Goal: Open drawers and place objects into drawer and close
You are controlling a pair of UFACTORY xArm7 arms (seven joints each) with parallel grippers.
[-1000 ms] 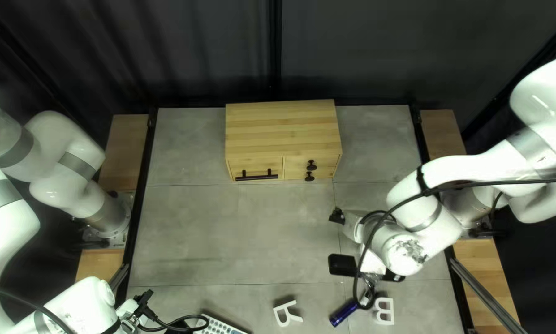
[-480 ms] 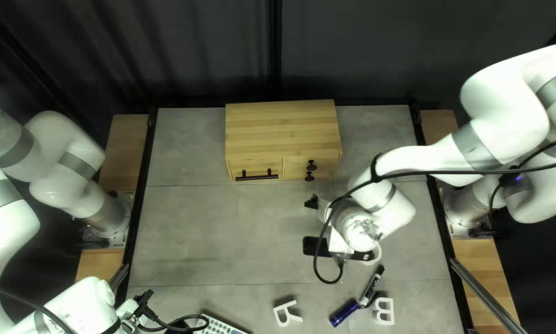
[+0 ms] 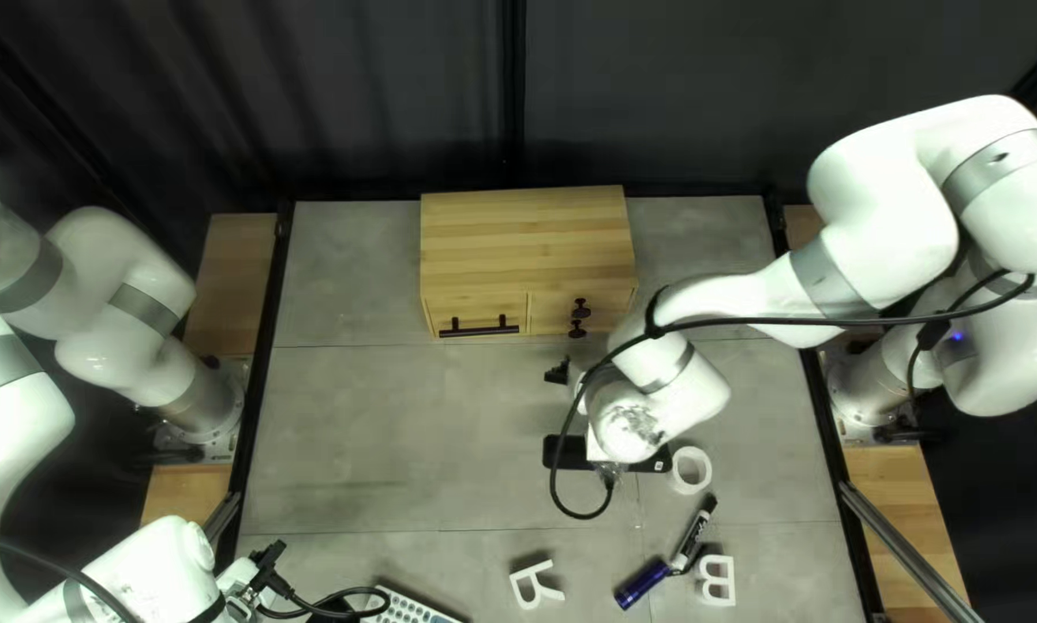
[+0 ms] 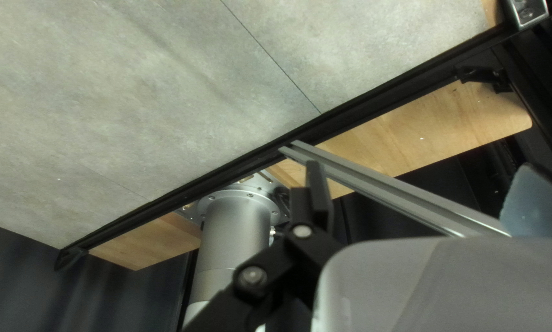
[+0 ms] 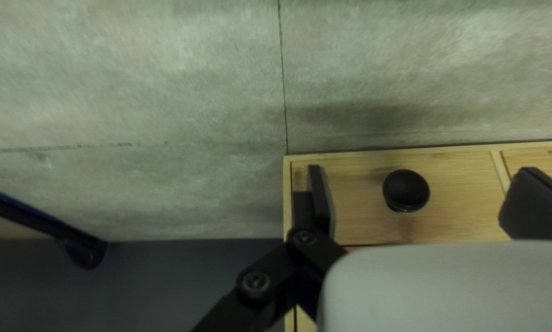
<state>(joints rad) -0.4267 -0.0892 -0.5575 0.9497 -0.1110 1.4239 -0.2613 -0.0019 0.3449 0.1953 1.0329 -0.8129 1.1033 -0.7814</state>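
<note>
Wooden cabinet (image 3: pixel 526 242) stands at the table's far edge, about midway between left and right edges, its front facing the near edge. Left drawer carries a black bar handle (image 3: pixel 478 330); right side, two black knobs, one above the other. All drawers look closed.

Right gripper (image 3: pixel 558 370): over the table a little nearer than the cabinet front. Its wrist view shows the fingers spread wide, nothing held. Lower knob (image 5: pixel 406 190) sits ahead, in the gap between them; no contact to be seen.

Left gripper (image 3: pixel 267 556): low at the near left corner region. Fingers wide apart, nothing gripped; its wrist view takes in the table's left edge, a silver arm base (image 4: pixel 236 230) and a metal bar (image 4: pixel 380 187).

Loose objects, mostly toward the near edge, right half. Black flat object (image 3: pixel 652 460) partly under the right arm; white ring (image 3: pixel 691 470) just beside its end. Nearer: black-and-white marker (image 3: pixel 693 535), slanted, a dark blue cylinder (image 3: pixel 642 584) close to its lower end, touching or not I cannot tell. White letter B (image 3: pixel 717 580) right of those, white letter R (image 3: pixel 536 585) left. Further left, a white keyed object (image 3: pixel 412 608), partly in sight.
</note>
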